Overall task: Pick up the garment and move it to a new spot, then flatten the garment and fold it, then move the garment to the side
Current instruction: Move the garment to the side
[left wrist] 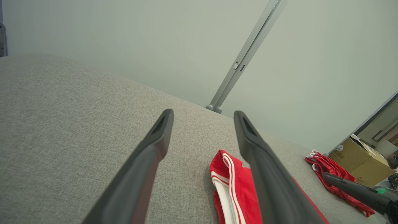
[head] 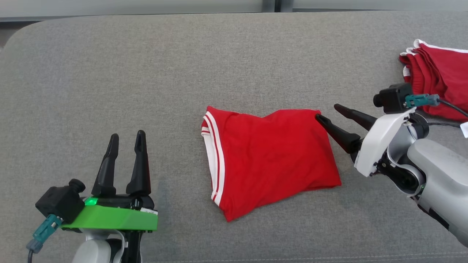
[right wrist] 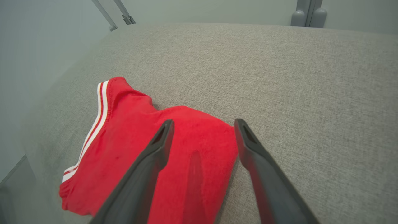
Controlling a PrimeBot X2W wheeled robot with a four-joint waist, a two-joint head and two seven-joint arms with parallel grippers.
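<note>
Red folded fabric garment with white-striped trim lies on the grey woven surface between both arms' jaws. The right arm's jaws stand apart and empty, one fingertip at its nearest corner. The left arm's jaws gape empty, well apart from it. A red clothing pile sits beyond the right arm.

Green left wrist plate, white right wrist shell, dark tapered fingers
</note>
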